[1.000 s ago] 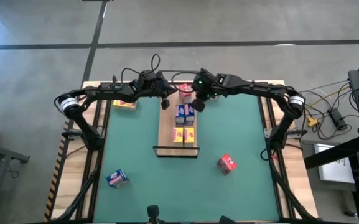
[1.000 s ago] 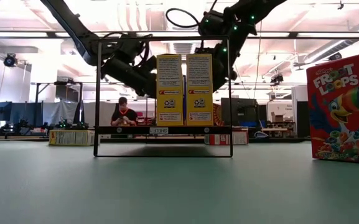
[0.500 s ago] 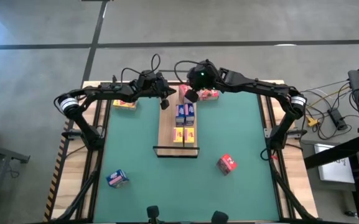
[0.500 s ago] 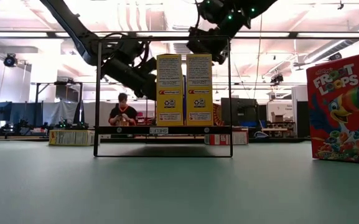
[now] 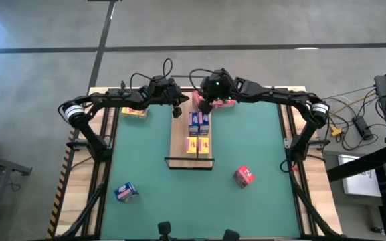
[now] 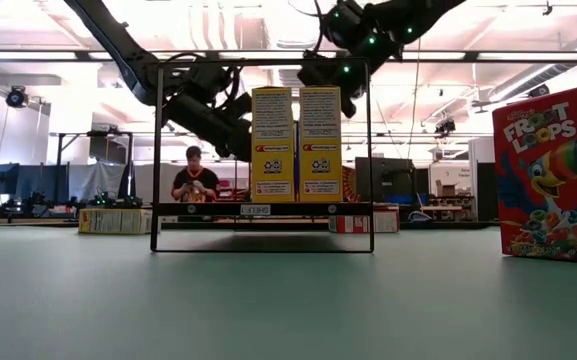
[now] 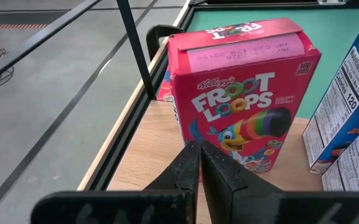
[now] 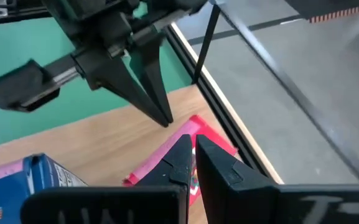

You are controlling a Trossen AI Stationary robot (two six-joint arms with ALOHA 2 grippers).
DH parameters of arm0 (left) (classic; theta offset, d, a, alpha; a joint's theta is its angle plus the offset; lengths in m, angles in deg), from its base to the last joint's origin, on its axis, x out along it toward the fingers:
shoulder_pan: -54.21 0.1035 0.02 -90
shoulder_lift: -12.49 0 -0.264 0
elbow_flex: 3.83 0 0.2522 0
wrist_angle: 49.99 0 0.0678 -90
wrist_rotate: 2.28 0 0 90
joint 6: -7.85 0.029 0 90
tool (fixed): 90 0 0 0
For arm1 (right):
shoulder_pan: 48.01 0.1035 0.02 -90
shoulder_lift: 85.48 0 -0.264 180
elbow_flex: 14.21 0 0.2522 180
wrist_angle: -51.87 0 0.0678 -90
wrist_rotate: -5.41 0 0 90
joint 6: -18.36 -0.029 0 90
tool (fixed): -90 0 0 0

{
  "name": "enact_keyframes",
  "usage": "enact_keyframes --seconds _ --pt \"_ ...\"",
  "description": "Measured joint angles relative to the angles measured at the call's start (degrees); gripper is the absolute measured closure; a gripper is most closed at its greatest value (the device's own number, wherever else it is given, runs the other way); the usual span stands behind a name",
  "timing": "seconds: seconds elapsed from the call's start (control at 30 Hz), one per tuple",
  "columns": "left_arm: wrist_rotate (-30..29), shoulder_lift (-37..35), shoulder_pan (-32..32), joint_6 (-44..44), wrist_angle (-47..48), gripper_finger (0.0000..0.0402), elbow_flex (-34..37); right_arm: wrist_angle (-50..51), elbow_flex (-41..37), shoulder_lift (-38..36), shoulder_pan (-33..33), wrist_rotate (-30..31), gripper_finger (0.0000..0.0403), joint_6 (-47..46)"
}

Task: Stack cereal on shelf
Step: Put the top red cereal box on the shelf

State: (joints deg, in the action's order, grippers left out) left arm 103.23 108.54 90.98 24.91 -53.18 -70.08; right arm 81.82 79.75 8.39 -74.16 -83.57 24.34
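Since a second ago the right tool has swung from beside the blue boxes toward the shelf's far end, ending just above a red cereal box standing there. Both tools are clenched and hold nothing; the left tool hovers by the same box on its other side.

On the shelf two blue boxes and two yellow boxes stand in pairs. Another red box and a blue box lie apart on the green mat.

Each box looks light, stiff and thin-walled, likely to dent under a hard squeeze; gripping across the narrow sides seems safest.

Beyond the wooden surface is a bright workshop, where a person stands.
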Motion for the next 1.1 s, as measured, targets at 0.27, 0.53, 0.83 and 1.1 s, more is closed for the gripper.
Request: enact_keyframes --seconds 0.27,0.53,0.83,1.1 --pt "0.0 0.0 0.0 0.0 0.0 0.0401 0.0 -2.1 -3.7 0.0 0.0 0.0 0.039 -2.6" --pt "0.0 0.0 0.0 -0.3 0.1 0.0401 0.0 -1.7 -4.0 0.0 1.0 0.1 0.039 -5.0" --pt "0.0 0.1 0.0 -0.6 0.4 0.0401 0.0 -1.4 -3.5 0.0 2.4 0.5 0.039 -10.7" --pt "0.0 0.1 0.0 -1.1 0.6 0.0401 0.0 -1.5 -3.5 -0.1 2.4 0.5 0.039 -11.4"
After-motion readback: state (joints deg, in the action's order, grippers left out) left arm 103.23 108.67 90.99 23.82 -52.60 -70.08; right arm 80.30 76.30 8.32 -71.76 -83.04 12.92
